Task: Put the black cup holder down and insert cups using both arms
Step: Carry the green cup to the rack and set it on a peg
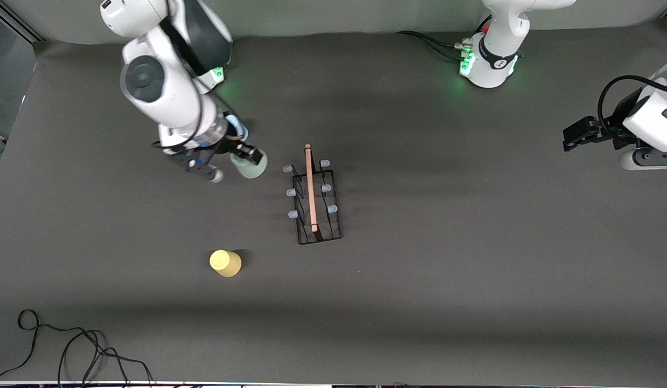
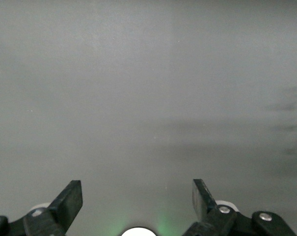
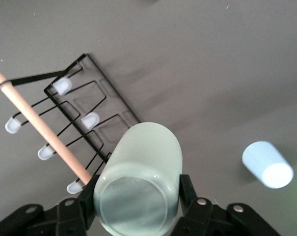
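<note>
Nearest the front camera, a loose black cable (image 1: 80, 350) lies on the dark grey counter (image 1: 446, 280) at the right arm's end. Next comes the yellow cup (image 1: 225, 263), standing mouth-down on the counter, nearer to the front camera than the right gripper's jaws and well apart from them. Toward the middle of the counter the black cup holder (image 1: 315, 200) rests on its rectangular wire base, with the light-wood dowel handle (image 1: 311, 188) running along its length and pale blue caps (image 1: 292, 192) on the prongs at either side; all prongs carry no cup. The right gripper (image 1: 246, 158) is over the counter just beside the holder, on the side toward the right arm's end. Its jaws are closed on the mint green cup (image 3: 138, 179), one finger on each side of the cup wall; the cup is tilted, its flat base facing the right wrist camera. In the right wrist view the light blue cup (image 3: 267, 164) lies on the counter near the jaws, on the side away from the holder. The left gripper (image 2: 137, 196) waits near the left arm's end of the counter, jaws spread wide with nothing between them. No readable brand, label or writing shows on the cups, holder or grippers.
</note>
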